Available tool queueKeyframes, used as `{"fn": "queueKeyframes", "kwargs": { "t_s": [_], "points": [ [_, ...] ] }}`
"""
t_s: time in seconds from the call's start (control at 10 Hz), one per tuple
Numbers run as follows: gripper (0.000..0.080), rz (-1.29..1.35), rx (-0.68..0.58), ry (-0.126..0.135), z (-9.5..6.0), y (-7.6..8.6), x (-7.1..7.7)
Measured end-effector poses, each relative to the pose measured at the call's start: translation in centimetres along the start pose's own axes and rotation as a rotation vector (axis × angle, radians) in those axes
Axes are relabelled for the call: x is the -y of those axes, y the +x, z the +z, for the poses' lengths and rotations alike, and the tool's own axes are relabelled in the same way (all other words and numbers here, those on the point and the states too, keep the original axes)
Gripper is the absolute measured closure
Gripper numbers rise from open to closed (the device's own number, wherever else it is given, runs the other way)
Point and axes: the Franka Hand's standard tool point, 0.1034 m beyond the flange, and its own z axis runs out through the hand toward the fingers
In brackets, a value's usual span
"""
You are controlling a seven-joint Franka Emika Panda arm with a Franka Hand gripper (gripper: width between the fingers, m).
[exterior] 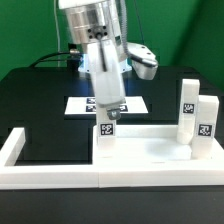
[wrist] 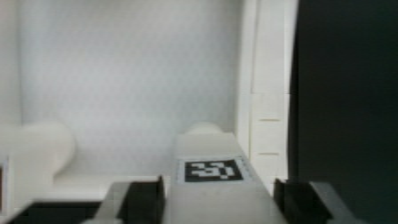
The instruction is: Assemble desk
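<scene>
1. White plastic makes up nearly everything on the black table [exterior: 40,95]: the desk parts, the border wall and the marker board.
2. The gripper [exterior: 108,122] hangs straight down from the arm over the middle of the scene, its fingers [exterior: 104,110] closed on the top of a tagged leg [exterior: 107,135] that stands upright.
3. In the wrist view the held leg [wrist: 214,165] sits between the two dark fingers [wrist: 135,200], its square tag facing the camera; the fingers are partly closed and press against its sides.
4. That leg stands at the front rim of the tabletop [exterior: 150,150], the wide flat rimmed piece lying on the table toward the exterior view's right.
5. The tabletop's shallow recess holds nothing loose that I can make out; in the wrist view it shows as a pale flat surface [wrist: 125,80] with a raised edge.
6. Two more legs [exterior: 189,110] stand upright at the exterior view's right end of the tabletop, just beside each other, each with a tag; whether they are seated in it cannot be told.
7. The low border wall [exterior: 12,150] runs along the front and turns up at the exterior view's left, enclosing bare black table.
8. The marker board [exterior: 82,103] lies flat behind the gripper, partly hidden by it.
</scene>
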Motion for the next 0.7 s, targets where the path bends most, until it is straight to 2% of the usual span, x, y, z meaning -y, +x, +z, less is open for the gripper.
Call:
{"fn": "queueKeyframes", "kwargs": {
  "t_s": [0.1,0.3,0.4,0.5,0.6,0.7],
  "points": [
    [0.0506,0.103,0.010,0.025,0.28,0.16,0.07],
    [0.0502,0.121,0.006,0.028,0.38,0.12,0.05],
    [0.0502,0.040,0.003,0.026,0.37,0.14,0.03],
    [0.0285,-0.171,-0.007,0.006,0.31,0.11,-0.17],
    [0.0285,-0.316,0.001,0.008,0.21,0.21,-0.11],
    [0.0179,-0.459,0.002,0.003,0.20,0.26,-0.37]
  ]
}}
